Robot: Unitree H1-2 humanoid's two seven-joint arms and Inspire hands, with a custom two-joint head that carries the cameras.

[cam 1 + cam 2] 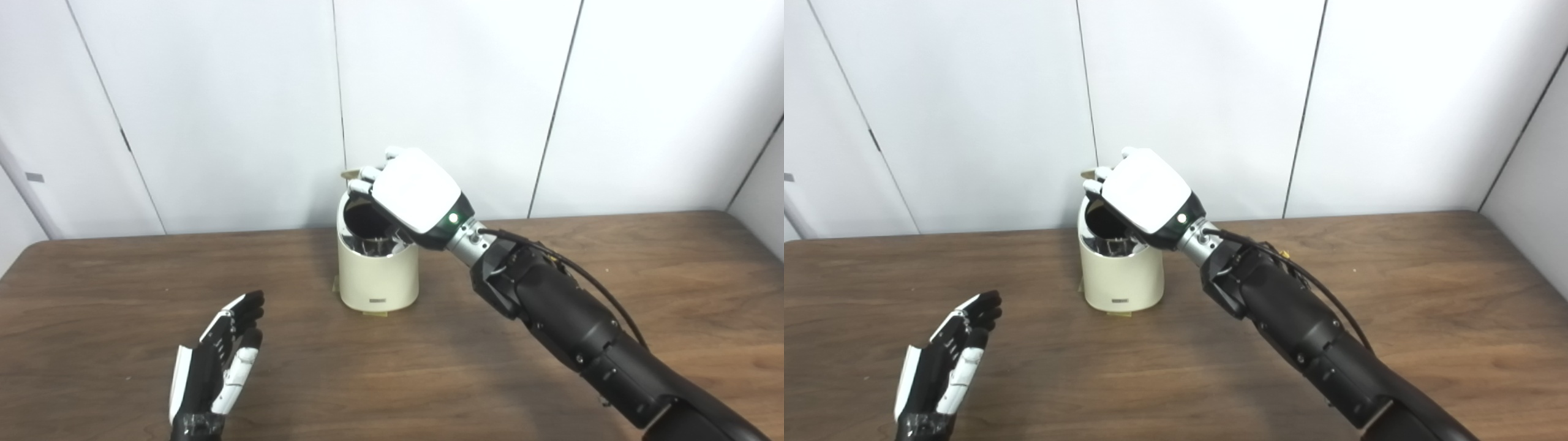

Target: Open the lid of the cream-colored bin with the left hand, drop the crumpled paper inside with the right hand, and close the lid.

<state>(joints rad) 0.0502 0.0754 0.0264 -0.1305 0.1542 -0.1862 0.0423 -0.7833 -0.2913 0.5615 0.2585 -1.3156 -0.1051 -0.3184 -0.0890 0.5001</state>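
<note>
The cream-colored bin (378, 278) stands upright mid-table with its top open and a dark inside (361, 222). A thin tan edge of the lid (350, 174) sticks up at the far rim. My right hand (411, 188) hovers palm down over the opening, its fingertips (365, 179) curled at the lid's edge. Its palm side is hidden, so I cannot see whether it holds anything. Pale reflections show on the bin's shiny near rim. My left hand (219, 361) is open and empty, low over the table, front left of the bin.
The brown wooden table (612, 257) runs back to white wall panels (245, 92) just behind the bin. My right forearm (569, 318) crosses the table's right half diagonally, with a black cable along it.
</note>
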